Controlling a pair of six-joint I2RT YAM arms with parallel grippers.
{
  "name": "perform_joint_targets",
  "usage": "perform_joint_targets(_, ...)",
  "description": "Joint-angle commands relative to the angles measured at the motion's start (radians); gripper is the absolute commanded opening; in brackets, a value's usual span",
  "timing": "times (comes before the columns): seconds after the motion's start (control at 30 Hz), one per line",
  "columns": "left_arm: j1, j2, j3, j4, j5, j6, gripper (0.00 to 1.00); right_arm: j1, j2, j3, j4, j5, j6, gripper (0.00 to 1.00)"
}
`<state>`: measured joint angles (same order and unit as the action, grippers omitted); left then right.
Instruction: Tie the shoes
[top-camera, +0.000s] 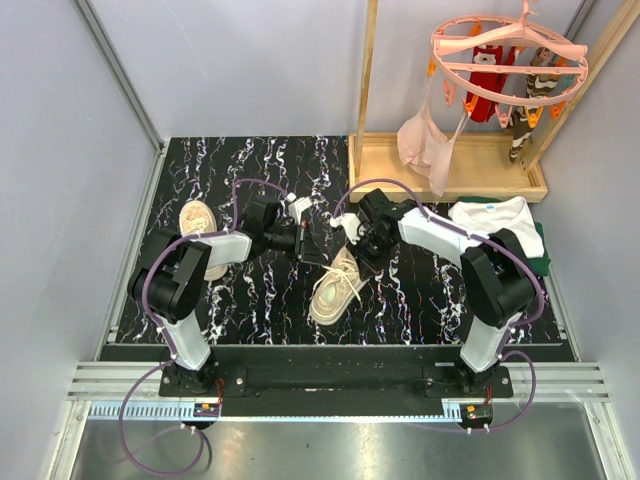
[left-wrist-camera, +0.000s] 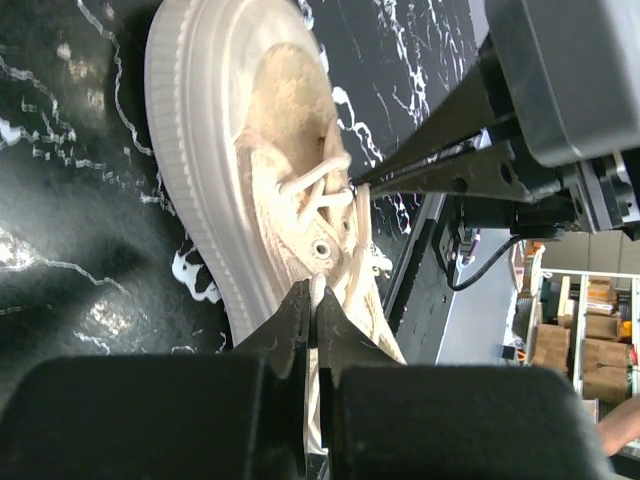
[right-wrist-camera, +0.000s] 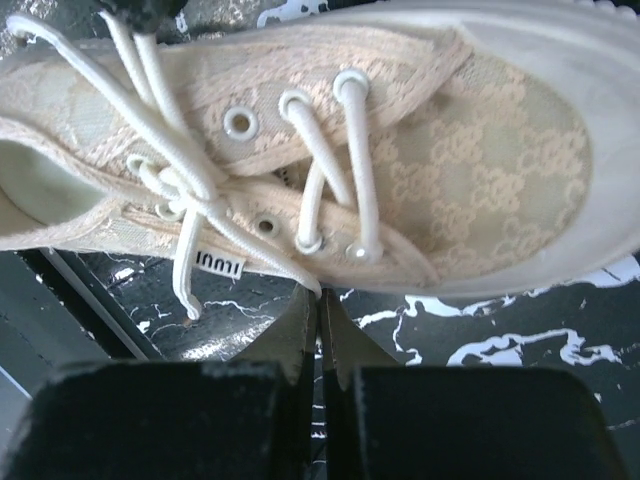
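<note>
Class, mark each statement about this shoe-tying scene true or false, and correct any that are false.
1. Two shoes lie on the table: the centre shoe and the left shoe. True.
2. Both grippers are wide open. False: the left gripper and the right gripper are shut, each pinching a lace.
3. The table is plain white. False: it is black with white veining.
4. A pink hanger hangs at the far right. True.
</note>
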<state>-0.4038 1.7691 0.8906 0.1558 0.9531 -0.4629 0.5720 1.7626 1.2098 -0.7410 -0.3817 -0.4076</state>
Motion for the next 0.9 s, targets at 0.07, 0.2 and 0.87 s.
perform_joint_targets(0.07,0.022,-0.013,-0.032,0.060,-0.025,-0.011,0.00,-0.026,0.096,0.071,-0.031,0.102,-0.036,0.00)
perform_joint_targets(0.2,-0.016,0.004,-0.047,0.082,0.002,-0.031,0.00,-0.026,0.150,0.144,-0.017,0.093,-0.040,0.00)
perform_joint_targets(0.87,-0.069,-0.065,-0.041,0.182,0.012,-0.132,0.00,-0.026,-0.092,0.005,-0.055,0.116,-0.094,0.00)
